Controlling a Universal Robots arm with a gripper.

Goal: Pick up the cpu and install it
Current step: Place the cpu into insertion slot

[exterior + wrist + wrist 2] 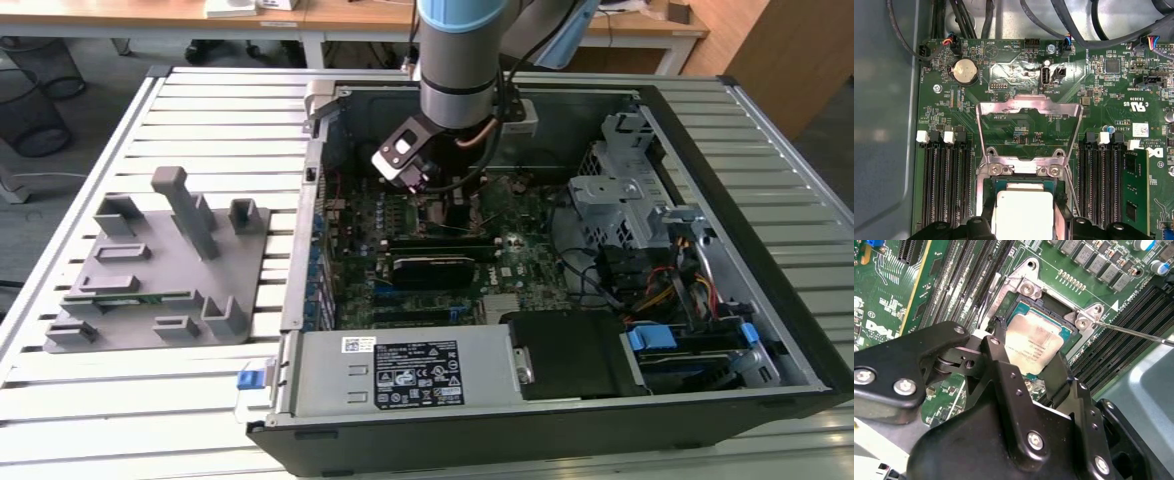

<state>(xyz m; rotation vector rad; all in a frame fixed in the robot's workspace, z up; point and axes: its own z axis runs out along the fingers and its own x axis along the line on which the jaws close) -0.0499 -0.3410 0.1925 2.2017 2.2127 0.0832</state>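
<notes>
The cpu (1035, 342), a silvery square chip, lies within the green motherboard socket (1026, 287), level with its frame. My gripper (1029, 354) hangs straight over it, one black finger (999, 337) against each of two opposite edges, shut on the chip. In the first wrist view the cpu (1024, 212) shows pale between the same fingers (985, 220), with the gripper (1024, 222) above the socket. The metal load plate (1029, 107) stands flipped open behind the socket. In the exterior view the gripper (447, 205) reaches down into the open computer case (787, 330).
A thin socket lever (1134, 333) sticks out sideways beside the socket. Memory slots (946, 185) flank it on both sides. A grey fixture tray (160, 270) sits outside the case at the exterior view's left. Power supply (400, 370) and drive cage (627, 200) crowd the case.
</notes>
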